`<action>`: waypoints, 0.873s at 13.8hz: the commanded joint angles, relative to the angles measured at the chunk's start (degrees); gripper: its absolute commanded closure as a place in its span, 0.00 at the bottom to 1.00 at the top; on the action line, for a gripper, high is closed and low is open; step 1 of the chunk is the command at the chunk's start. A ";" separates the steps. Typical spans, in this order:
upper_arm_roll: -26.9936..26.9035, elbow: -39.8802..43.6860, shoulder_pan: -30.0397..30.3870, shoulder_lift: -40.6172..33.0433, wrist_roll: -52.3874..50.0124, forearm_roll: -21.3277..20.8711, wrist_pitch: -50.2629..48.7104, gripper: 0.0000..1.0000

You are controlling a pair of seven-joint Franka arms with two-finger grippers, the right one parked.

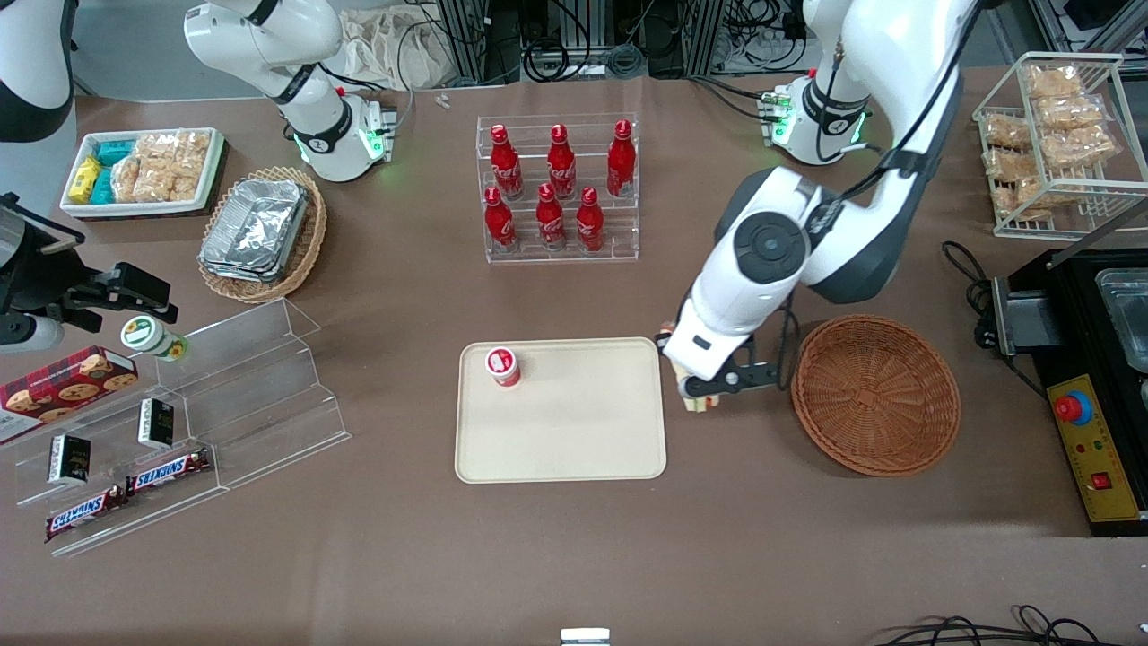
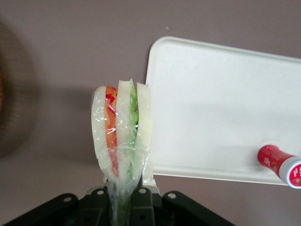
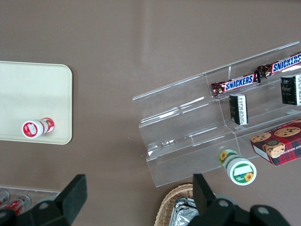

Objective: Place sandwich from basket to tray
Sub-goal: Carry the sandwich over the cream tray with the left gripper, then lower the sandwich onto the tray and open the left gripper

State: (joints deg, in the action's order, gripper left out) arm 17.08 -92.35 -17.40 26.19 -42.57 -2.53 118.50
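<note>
The sandwich [image 2: 122, 127] is a wrapped wedge of white bread with orange-red and green layers. It stands on edge in my left gripper [image 2: 123, 197], which is shut on its narrow end. In the front view the gripper [image 1: 701, 395] hangs over the bare table between the beige tray [image 1: 560, 440] and the round reddish-brown basket [image 1: 874, 395]. It is close to the tray's short edge. A bit of the sandwich [image 1: 693, 406] shows under the fingers. The tray's rounded corner [image 2: 162, 52] lies just beside the sandwich. The basket holds nothing that I can see.
A small red bottle with a white lid [image 1: 503, 366] stands on the tray. A clear rack of red bottles [image 1: 558, 188] sits farther from the camera. A black machine [image 1: 1090, 377] and a wire snack rack [image 1: 1049, 135] stand to the right of the basket. Clear shelves [image 1: 224, 395] lie toward the parked arm's end.
</note>
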 commanded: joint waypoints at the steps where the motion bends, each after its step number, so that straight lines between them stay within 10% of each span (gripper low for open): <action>1: -0.47 2.69 -2.02 5.26 -1.02 -0.11 1.82 1.00; 12: -0.47 8.85 -4.13 18.10 -0.76 -2.48 7.62 1.00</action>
State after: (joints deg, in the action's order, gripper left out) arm 17.08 -85.87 -20.81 42.21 -42.75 -3.60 125.44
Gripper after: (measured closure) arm 0.846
